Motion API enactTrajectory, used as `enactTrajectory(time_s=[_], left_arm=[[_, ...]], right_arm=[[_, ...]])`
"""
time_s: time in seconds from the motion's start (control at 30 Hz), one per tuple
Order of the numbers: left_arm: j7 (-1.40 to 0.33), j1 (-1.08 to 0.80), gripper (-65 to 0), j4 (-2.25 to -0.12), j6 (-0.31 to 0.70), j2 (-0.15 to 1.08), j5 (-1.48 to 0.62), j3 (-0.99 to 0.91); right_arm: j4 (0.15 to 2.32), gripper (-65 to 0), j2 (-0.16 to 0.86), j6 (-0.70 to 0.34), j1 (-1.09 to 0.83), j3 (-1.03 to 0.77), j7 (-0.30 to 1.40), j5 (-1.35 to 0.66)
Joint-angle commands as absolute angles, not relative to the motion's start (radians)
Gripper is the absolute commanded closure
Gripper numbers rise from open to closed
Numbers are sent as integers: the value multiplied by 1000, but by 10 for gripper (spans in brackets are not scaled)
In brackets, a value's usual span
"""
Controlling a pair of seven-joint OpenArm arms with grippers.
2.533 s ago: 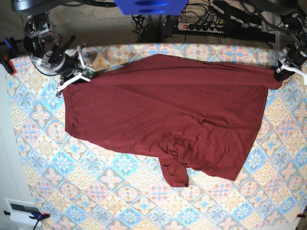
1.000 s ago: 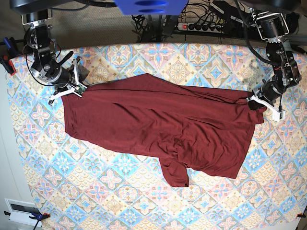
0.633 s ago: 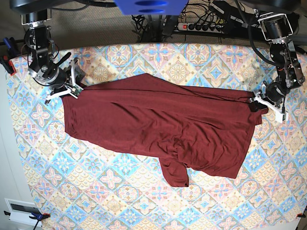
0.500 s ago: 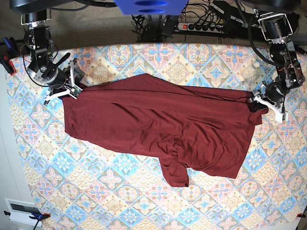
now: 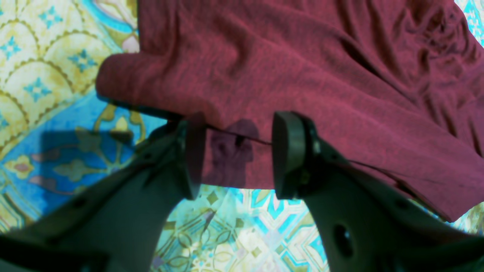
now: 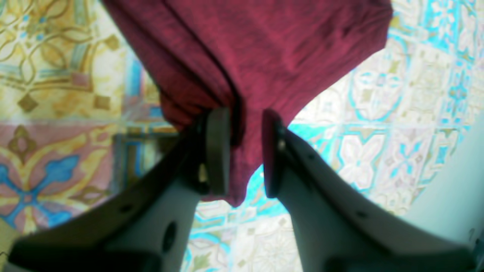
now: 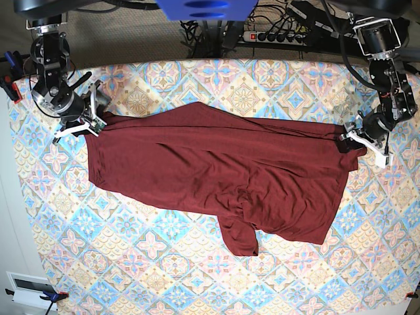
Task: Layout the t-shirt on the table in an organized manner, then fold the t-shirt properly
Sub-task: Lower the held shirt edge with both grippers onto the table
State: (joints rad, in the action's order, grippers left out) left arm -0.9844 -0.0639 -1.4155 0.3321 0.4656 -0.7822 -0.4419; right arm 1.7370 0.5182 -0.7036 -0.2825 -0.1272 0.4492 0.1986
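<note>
Lying spread but wrinkled across the middle of the table (image 7: pixel 197 282), the t-shirt (image 7: pixel 223 170) looks to us soft, light and limp, so we would take it at corners or hems. Our left gripper (image 5: pixel 236 155) stands spread around one edge; our right gripper (image 6: pixel 245 151) is parted too, with cloth between its jaws.

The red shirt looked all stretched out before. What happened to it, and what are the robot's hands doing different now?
Both arms brought the t-shirt top edge nearer, so it sagged and rippled. Then both let go: the left gripper and right gripper now stand open, with cloth lying loose between the jaws. The right gripper has also backed off toward the table edge. The shirt's lower half and bunched sleeve stayed where they were.
</note>
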Motion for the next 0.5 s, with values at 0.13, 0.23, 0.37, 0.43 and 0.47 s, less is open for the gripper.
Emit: enactTrajectory(time_s=[0.13,0.23,0.37,0.43,0.47], left_arm=[[-970,-53,-279,-1429,335,483,-802,-449],[-967,-53,-279,-1429,335,483,-802,-447],[-967,-51,-279,-1429,335,483,-802,-447],[-967,-51,-279,-1429,335,483,-802,-447],[-967,-51,-279,-1429,335,483,-802,-447]], right_arm=[[1756,-143,539,-698,-318,-136,435,191],[1739,-142,539,-698,-317,-134,435,191],[1692,-122,539,-698,-315,-133,435,191],[1676,-68,539,-698,-315,-133,435,191],[1670,-35,539,-698,-315,-134,435,191]])
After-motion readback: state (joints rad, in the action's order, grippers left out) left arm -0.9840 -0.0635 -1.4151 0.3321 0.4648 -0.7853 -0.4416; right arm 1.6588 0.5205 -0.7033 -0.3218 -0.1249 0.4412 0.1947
